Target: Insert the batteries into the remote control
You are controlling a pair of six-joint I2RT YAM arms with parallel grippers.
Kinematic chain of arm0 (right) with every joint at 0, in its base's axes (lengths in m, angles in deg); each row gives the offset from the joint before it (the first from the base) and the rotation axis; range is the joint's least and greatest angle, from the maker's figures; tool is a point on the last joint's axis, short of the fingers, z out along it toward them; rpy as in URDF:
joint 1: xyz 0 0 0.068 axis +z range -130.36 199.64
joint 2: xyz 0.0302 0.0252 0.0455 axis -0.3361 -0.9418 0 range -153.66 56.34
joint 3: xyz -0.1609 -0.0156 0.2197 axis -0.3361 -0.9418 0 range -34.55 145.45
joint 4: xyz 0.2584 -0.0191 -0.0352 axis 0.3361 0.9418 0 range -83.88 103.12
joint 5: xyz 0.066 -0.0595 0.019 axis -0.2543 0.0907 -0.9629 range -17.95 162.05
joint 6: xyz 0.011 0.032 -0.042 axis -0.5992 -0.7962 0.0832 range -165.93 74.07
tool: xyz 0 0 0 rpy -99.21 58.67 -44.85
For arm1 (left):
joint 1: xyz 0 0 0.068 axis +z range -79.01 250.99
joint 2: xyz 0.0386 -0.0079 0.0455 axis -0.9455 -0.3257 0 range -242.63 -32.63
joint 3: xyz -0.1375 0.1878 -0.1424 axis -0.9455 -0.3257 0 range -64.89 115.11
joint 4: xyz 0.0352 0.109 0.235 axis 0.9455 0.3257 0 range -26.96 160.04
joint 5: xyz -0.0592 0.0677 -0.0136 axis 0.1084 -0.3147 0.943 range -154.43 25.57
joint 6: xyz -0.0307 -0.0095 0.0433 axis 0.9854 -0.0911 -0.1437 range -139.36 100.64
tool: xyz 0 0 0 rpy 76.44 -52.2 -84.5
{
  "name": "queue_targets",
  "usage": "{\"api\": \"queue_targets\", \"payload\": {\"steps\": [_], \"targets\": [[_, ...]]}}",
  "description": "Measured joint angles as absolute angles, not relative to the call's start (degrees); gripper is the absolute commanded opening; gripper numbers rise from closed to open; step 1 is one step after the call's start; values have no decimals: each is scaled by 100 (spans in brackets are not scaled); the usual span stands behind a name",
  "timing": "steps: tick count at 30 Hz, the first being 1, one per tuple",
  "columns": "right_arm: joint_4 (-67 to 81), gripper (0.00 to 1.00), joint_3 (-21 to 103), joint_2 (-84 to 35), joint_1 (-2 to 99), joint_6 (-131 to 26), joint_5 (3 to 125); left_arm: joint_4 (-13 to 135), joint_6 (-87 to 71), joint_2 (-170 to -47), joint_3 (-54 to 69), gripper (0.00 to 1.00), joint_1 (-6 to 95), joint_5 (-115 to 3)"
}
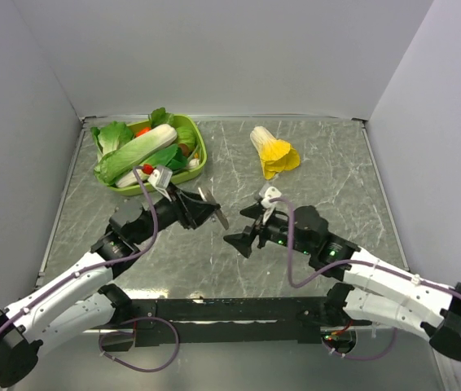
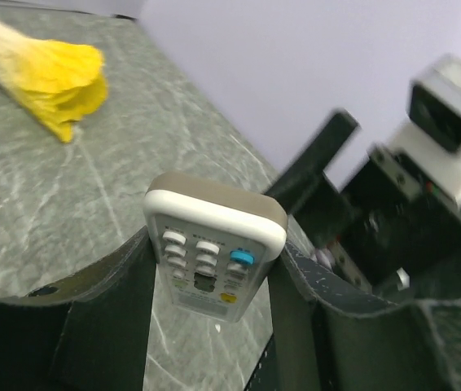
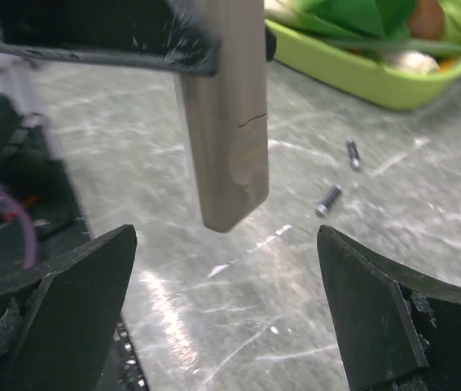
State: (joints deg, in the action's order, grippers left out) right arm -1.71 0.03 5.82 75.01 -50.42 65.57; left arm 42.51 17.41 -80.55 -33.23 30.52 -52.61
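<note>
Remote presented for loading. The remote control (image 2: 214,244) is grasped by the left hand (image 1: 206,212) and held clear of the surface (image 1: 336,179), over its middle, with the plain back turned to the right hand (image 3: 224,277). That hand is released, jaws wide, and nothing is held. The batteries (image 3: 329,199) lie near the green tray (image 3: 353,77), toward the middle of the table. Loading is judged not yet begun. The back cover probably must be opened next, then a battery fetched.

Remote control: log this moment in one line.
left claw: shut on remote control | right claw: open, empty | batteries: loose on table
</note>
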Motion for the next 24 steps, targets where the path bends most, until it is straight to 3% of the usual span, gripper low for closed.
{"api": "queue_targets", "payload": {"steps": [8, 14, 24], "targets": [[-235, 100, -58, 991, 6922, -5102, 4371, 3831, 1267, -8106, -3321, 1, 3308, -2986], [-416, 100, -180, 870, 6909, -5123, 3755, 3350, 1186, -8147, -3314, 2, 3310, -2070], [-794, 97, -220, 593, 6909, -5305, 3401, 2749, 1192, -8110, -3314, 3, 3310, -1506]]}}
